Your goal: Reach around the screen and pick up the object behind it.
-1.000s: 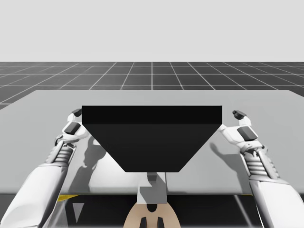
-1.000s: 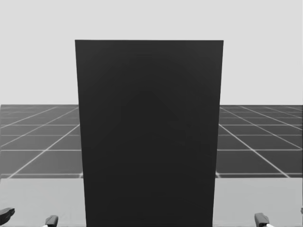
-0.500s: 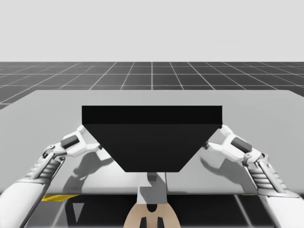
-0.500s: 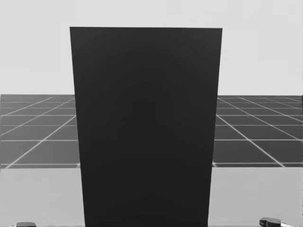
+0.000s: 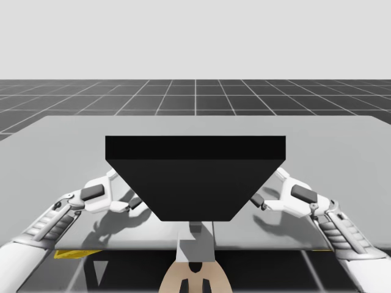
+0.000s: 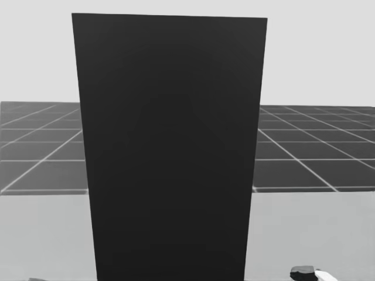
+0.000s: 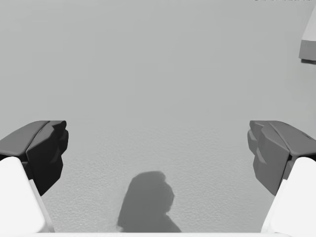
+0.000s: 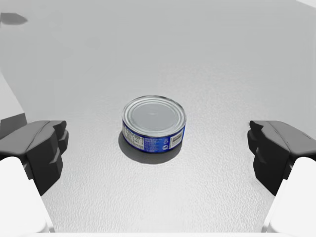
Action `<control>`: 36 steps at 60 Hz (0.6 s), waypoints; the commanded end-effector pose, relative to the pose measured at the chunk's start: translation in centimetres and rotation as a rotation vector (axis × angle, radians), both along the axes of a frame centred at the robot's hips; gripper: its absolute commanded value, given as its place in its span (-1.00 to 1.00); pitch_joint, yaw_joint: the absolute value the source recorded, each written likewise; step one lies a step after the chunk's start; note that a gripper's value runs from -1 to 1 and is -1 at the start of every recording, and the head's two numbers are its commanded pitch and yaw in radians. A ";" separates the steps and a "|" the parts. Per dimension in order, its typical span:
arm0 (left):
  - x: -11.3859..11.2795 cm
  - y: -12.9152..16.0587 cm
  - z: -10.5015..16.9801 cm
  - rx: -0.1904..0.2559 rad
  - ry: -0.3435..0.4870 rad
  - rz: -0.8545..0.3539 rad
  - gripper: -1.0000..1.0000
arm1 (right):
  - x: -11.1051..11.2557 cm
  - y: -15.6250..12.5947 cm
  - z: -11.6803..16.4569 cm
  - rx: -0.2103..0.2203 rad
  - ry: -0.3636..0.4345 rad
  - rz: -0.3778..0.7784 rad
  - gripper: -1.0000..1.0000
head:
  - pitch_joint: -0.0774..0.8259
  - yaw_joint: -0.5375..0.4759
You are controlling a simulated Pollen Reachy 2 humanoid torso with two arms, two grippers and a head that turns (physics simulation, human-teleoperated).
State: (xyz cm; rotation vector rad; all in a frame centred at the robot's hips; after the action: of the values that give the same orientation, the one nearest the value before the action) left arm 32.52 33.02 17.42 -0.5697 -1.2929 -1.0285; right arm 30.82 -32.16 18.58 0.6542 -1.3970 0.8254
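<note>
Right wrist view: right gripper (image 8: 158, 148) spread wide, flat blue can (image 8: 154, 122) ahead; approach in hand. Next: lower, straddle, clench.

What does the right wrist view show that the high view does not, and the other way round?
Right wrist view: a low blue can with a silver lid, standing upright on the table ahead of the open fingers, apart from them. High view: the black screen, standing between my left gripper and my right gripper. Both: the grey table and my right gripper.
</note>
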 end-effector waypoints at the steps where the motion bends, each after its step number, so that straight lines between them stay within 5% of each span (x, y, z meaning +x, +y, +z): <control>1: 0.0 -0.4 0.1 0.003 0.052 -0.107 -1.00 | 2.0 0.4 -1.0 -0.012 -0.021 0.000 -1.00 | -0.57 -0.08; 20: -0.1 -0.6 0.1 -0.007 0.039 -0.120 -1.00 | 7.3 5.4 -3.8 0.036 -0.027 0.122 -1.00 | -0.51 -0.11; 36: -0.7 -1.2 0.7 -0.006 0.017 -0.149 -1.00 | 8.5 8.6 -7.0 0.036 0.027 0.190 -1.00 | -0.49 -0.12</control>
State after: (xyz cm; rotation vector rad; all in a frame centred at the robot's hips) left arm 32.05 32.14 17.84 -0.6493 -1.2797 -1.1114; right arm 38.65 -25.07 13.42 0.7734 -1.3968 0.9099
